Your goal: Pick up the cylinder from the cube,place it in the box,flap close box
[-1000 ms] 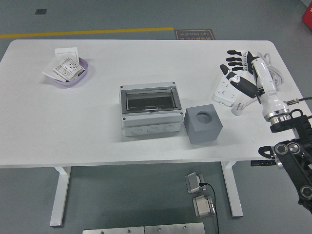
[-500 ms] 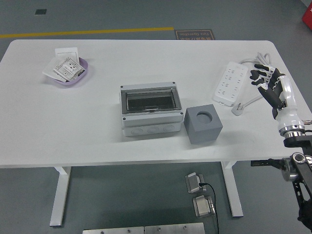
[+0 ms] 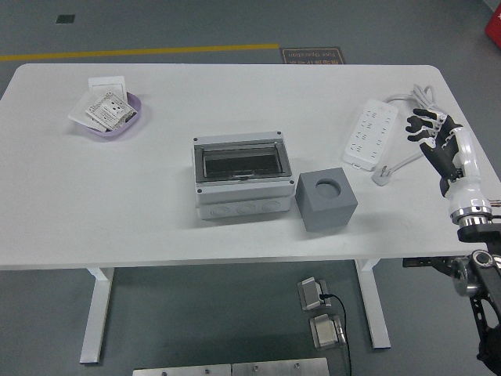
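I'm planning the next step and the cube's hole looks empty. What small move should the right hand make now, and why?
Probably stay back at the table's right edge: the right hand holds nothing, the cube shows no cylinder in its hole, and the box already looks closed.

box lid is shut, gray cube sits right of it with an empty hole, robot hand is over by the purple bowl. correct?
Not quite. The head view shows the robot hand at the table's right edge beside the white power strip, far from the purple bowl at far left. The rest holds: the box has its lid shut, and the gray cube right of it has an empty hole.
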